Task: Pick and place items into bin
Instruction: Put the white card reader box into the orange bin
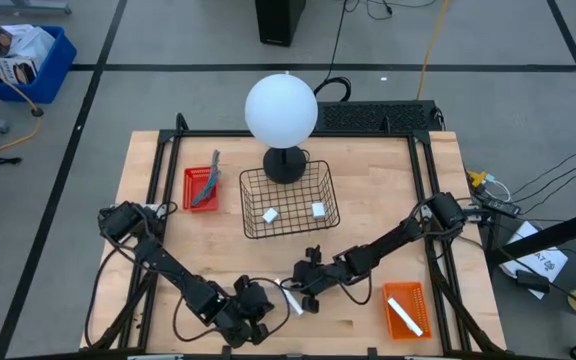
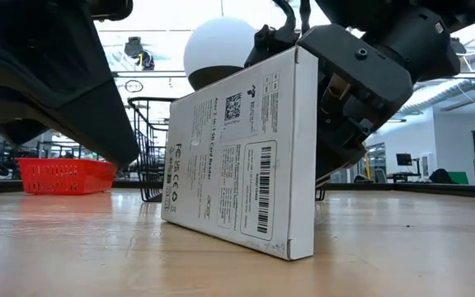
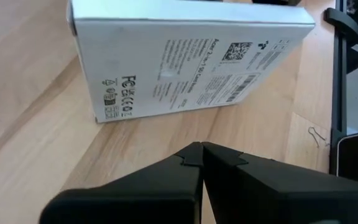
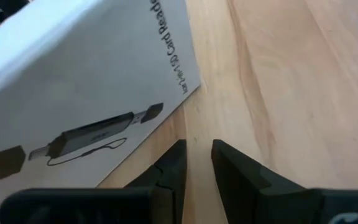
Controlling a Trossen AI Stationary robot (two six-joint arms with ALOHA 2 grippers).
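A white box (image 2: 242, 153) is seen tilted on edge on the worktop (image 2: 402, 247), at the centre of the low view; "FC", a QR code, a barcode and "Card Reader" can be read on it. The right hand (image 4: 197, 155), its fingers slightly apart, is placed just beside the box. The left hand (image 3: 201, 155), fingers pressed together, is held near it. Two white blocks (image 1: 270, 215) lie in the wire basket (image 1: 290, 200).
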